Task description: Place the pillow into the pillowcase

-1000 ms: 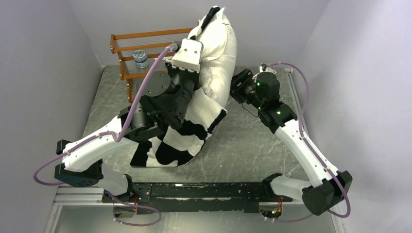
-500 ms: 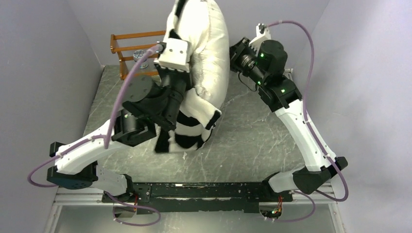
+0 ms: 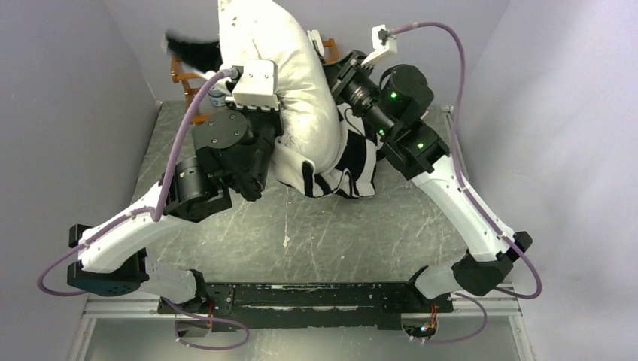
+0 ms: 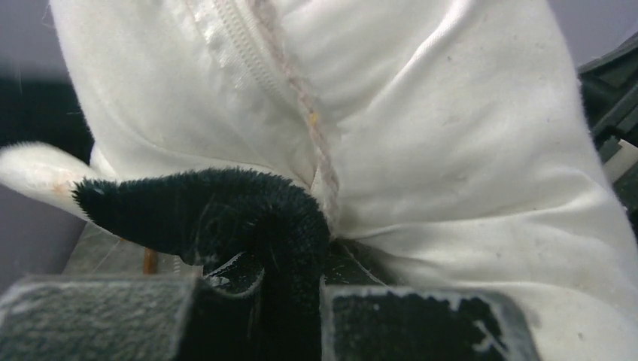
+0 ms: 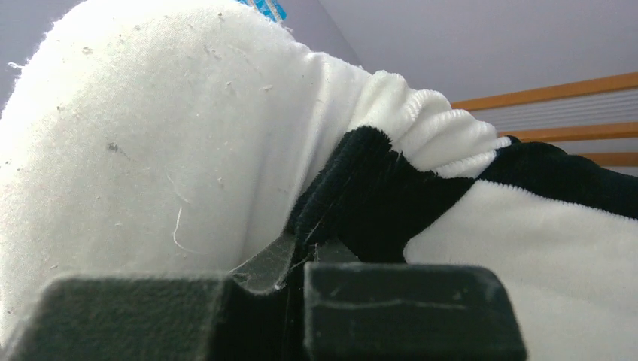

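The right claw point(image 5: 290, 289), which hung open right beside the bundle a second ago, has now clamped onto the black plush rim of the pillowcase point(image 3: 350, 158), right against the pillow point(image 3: 293, 83). The left claw point(image 4: 259, 289) stays clenched on another black fold of that rim, beside the pillow's seam. The right arm has moved up and towards the back wall, so the case is no longer heaped on the worktop point(image 3: 338, 233) but hangs under the pillow's lower end. Whether its bottom still brushes the surface cannot be told.

With the rim held at two places, the mouth can probably be drawn up over the pillow or shaken down around it. Most of the white cushion is still bare above the claws, so the job looks well short of done.

Room is tight at the back. The pillow's top reaches the upper edge of the overhead view, over the wooden rack point(image 3: 180, 71) and close to the wall. The open space lies forward, over the bare worktop towards the arm bases.
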Available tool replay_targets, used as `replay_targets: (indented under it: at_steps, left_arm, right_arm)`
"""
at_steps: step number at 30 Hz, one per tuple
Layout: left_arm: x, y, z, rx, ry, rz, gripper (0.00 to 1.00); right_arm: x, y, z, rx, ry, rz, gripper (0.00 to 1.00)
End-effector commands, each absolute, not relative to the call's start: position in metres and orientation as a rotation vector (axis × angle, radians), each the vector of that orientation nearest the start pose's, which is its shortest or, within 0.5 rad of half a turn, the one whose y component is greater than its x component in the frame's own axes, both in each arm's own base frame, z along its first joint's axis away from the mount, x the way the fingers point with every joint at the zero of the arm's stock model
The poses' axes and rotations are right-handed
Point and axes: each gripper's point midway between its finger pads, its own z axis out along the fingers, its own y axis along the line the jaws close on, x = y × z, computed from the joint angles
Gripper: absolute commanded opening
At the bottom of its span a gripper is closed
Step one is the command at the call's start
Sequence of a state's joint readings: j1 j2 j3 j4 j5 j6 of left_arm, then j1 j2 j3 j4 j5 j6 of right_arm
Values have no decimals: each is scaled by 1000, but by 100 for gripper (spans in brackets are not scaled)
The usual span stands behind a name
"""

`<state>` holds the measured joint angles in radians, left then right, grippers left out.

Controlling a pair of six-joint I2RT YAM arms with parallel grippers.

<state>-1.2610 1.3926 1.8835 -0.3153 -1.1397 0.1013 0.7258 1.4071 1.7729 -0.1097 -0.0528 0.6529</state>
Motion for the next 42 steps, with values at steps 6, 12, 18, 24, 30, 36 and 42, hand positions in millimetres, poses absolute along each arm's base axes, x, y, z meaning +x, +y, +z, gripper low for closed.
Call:
replay_targets:
  at_steps: [6,12,18,24,30,36,42]
  left_arm:
    - [265,-297,428,233,1675,-116,5]
    - [255,-292,420,229,1679,-210,5]
    - [251,-293,392,222,1727,-241,5]
    - [253,-297,343,210,1819,-222,5]
    - [255,-305,273,213,1928,-193,5]
    - [247,-314,203,201,2046,-254,5]
    - [231,-322,183,210,2105,-366,5]
  right_arm:
    - [173,297,667,-278,952,1476,0]
    - [211,242,644,-5,1040,1190,0]
    - [204,225,660,-24,997,1122,0]
    - [190,252,659,-147,996,1230,0]
    - [193,279,626,-120,1065,1395,0]
    - [227,291,555,52,1236,1378,0]
    - [240,297,500,97,1362,1322,0]
